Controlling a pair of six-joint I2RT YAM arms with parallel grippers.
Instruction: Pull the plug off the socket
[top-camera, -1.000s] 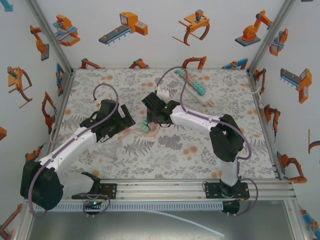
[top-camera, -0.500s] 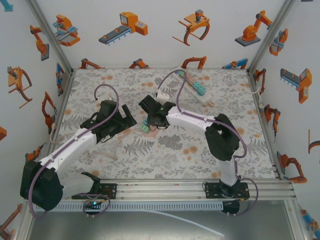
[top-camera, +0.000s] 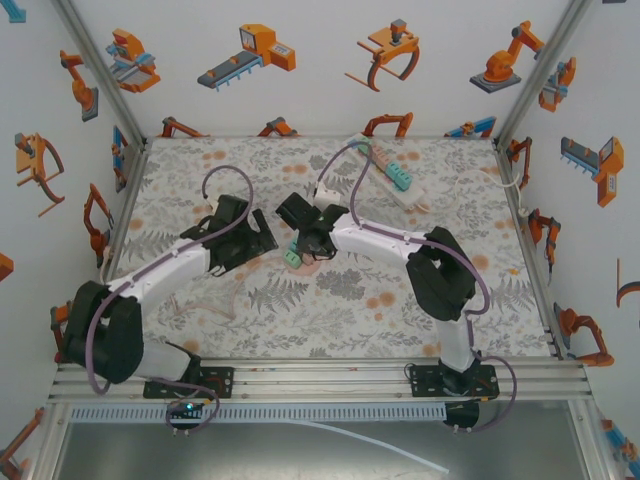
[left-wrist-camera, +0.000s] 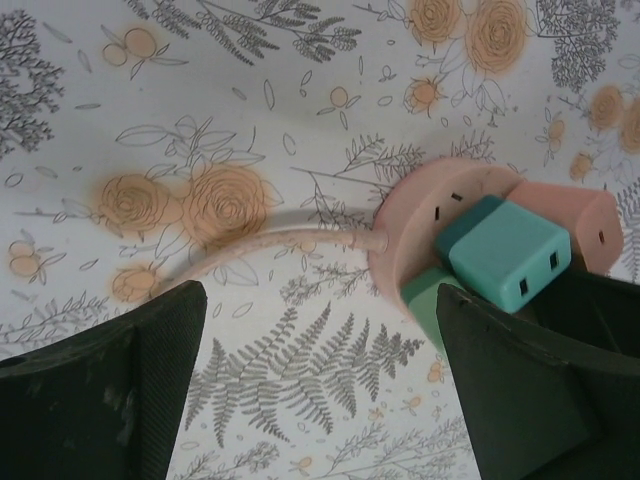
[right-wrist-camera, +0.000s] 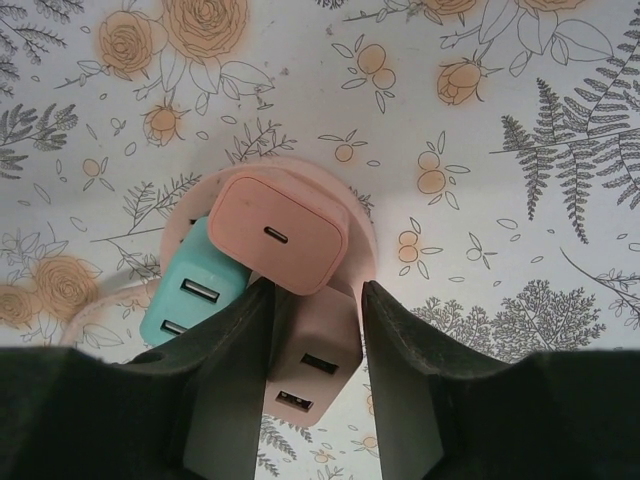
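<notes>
A round pink socket lies on the flowered table with several plugs standing in it. They include a pink plug, a teal plug and a pale pink plug with two ports. My right gripper is over the socket, closing on the pale pink plug, one finger on each side. In the top view it sits right on the socket. My left gripper is open just left of the socket, its right finger beside a green plug and the teal plug.
The socket's pink cable runs off to the left across the table. A white power strip with coloured plugs lies at the back right. A white wrist camera on a purple cable sits on my right gripper. Walls enclose three sides.
My right gripper has stayed over the socket, and its jaws are closing on the pale pink plug. The left arm has swung in closer, its gripper still open.
</notes>
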